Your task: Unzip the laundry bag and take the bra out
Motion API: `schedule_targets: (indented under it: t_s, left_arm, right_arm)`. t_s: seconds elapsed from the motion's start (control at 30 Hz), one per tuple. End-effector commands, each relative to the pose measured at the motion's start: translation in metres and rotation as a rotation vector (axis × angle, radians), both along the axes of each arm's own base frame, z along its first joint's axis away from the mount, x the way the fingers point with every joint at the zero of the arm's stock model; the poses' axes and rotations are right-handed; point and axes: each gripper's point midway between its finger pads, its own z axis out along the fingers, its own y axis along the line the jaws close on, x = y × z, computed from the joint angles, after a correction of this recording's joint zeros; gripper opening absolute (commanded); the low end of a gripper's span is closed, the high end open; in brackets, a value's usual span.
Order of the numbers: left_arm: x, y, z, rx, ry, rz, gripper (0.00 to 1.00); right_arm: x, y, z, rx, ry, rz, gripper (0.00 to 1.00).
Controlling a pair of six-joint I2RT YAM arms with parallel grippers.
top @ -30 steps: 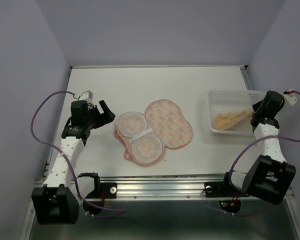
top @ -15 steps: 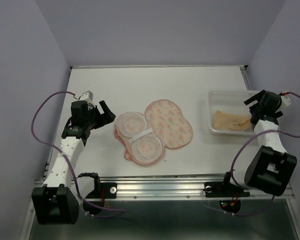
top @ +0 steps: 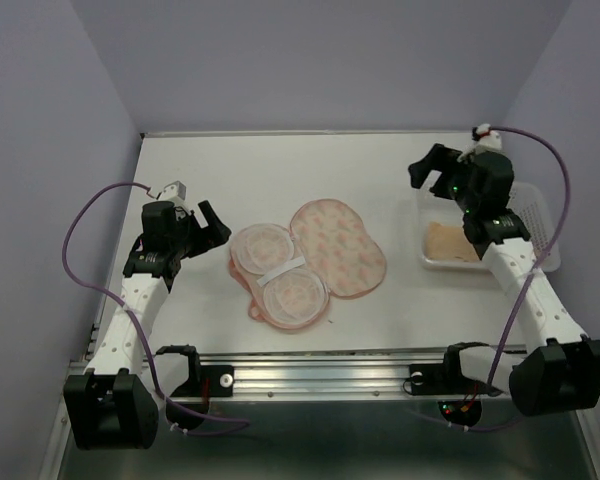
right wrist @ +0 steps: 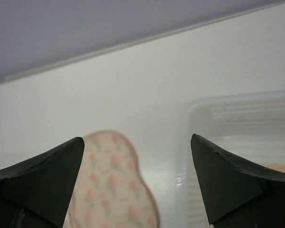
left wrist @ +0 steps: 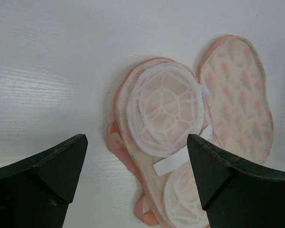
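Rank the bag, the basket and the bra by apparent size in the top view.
1. Bag, spread open.
2. Basket, partly hidden behind the right arm, so its rank is less sure.
3. Bra, clearly smallest.

left gripper [top: 216, 221] jaws apart, empty | right gripper [top: 430, 166] jaws apart, empty, stretched forward

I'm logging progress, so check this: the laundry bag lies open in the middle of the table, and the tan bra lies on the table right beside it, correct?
Not quite. The laundry bag does lie open in the middle of the table, but the bra is in the clear basket at the right, not beside the bag. The top external view shows it.
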Motion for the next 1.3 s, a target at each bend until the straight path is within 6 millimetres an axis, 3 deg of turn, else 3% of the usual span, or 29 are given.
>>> schedule_targets:
  t_s: [0.0,0.1,0.13,0.2,0.23,0.27,0.33,0.4,0.43,0.53,0.7,0.87,1.0,1.03,1.1,1.23,1.27]
  left_arm:
    - [0.004,0.004,0.011,0.023,-0.061,0.005,0.99]
    - [0.004,0.009,0.009,0.036,-0.055,0.029,0.99]
    - [0.005,0.009,0.009,0.037,-0.054,0.034,0.99]
    - [0.004,0.010,0.008,0.038,-0.051,0.037,0.99]
    - [0.004,0.010,0.007,0.038,-0.049,0.039,0.99]
    - [0.004,0.010,0.008,0.038,-0.051,0.039,0.99]
    - [0.004,0.010,0.008,0.035,-0.050,0.041,0.99]
    - [0.004,0.010,0.008,0.035,-0.052,0.039,0.99]
    - [0.004,0.010,0.008,0.035,-0.052,0.039,0.99]
    - [0.004,0.009,0.008,0.034,-0.052,0.034,0.99]
    - [0.004,0.009,0.008,0.033,-0.054,0.031,0.99]
    - [0.004,0.008,0.008,0.031,-0.052,0.031,0.99]
    - [0.004,0.008,0.008,0.032,-0.051,0.028,0.99]
    - [0.004,0.008,0.008,0.031,-0.052,0.027,0.99]
    - [0.004,0.008,0.008,0.031,-0.051,0.027,0.99]
    - [0.005,0.008,0.006,0.031,-0.046,0.027,0.99]
    - [0.005,0.008,0.006,0.030,-0.044,0.028,0.99]
  right_arm:
    - [0.001,0.097,-0.028,-0.073,0.066,0.302,1.00]
    - [0.001,0.142,-0.050,-0.125,0.104,0.405,1.00]
    - [0.002,0.163,-0.074,-0.137,0.161,0.461,0.99]
    - [0.004,0.180,-0.094,-0.151,0.206,0.498,0.97]
    - [0.009,0.184,-0.117,-0.177,0.256,0.498,0.96]
    - [0.013,0.187,-0.126,-0.193,0.267,0.497,0.91]
    - [0.024,0.187,-0.151,-0.232,0.316,0.485,0.84]
    - [0.033,0.179,-0.163,-0.273,0.339,0.437,0.79]
    - [0.039,0.172,-0.168,-0.308,0.346,0.398,0.72]
    - [0.048,0.161,-0.195,-0.386,0.399,0.352,0.66]
    - [0.053,0.161,-0.236,-0.426,0.477,0.366,0.59]
    - [0.050,0.161,-0.265,-0.412,0.533,0.393,0.40]
    - [0.048,0.156,-0.267,-0.417,0.538,0.392,0.21]
    - [0.049,0.155,-0.264,-0.422,0.531,0.388,0.11]
    - [0.051,0.151,-0.252,-0.438,0.509,0.370,0.02]
    - [0.064,0.127,-0.197,-0.563,0.421,0.273,0.01]
    - [0.069,0.116,-0.169,-0.624,0.383,0.226,0.01]
